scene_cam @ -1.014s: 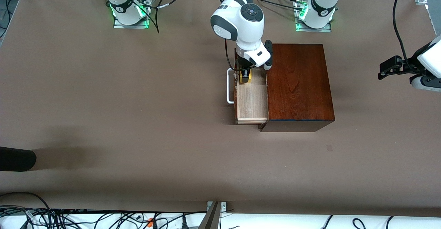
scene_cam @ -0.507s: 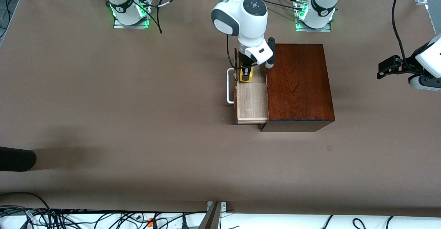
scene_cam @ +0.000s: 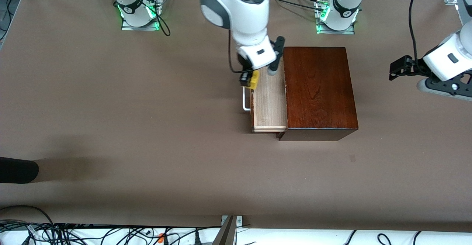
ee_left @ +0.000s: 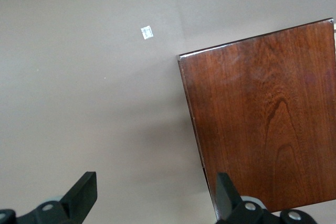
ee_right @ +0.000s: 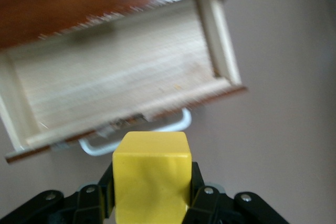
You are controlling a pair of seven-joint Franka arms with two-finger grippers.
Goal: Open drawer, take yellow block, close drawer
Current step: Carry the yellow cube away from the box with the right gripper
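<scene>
Big brown desk, flat and dull. On it a dark shiny wood box, smooth and square. Drawer pulled out of the box, pale rough wood inside, bare, with a white bent handle.

Taking step in hand. Right tool up over the handle end of the drawer, clamped tight on the small yellow block, smooth, a cube. Left tool waiting beside the box, jaws wide apart, holding nothing.

Next: set block down, push drawer shut.
</scene>
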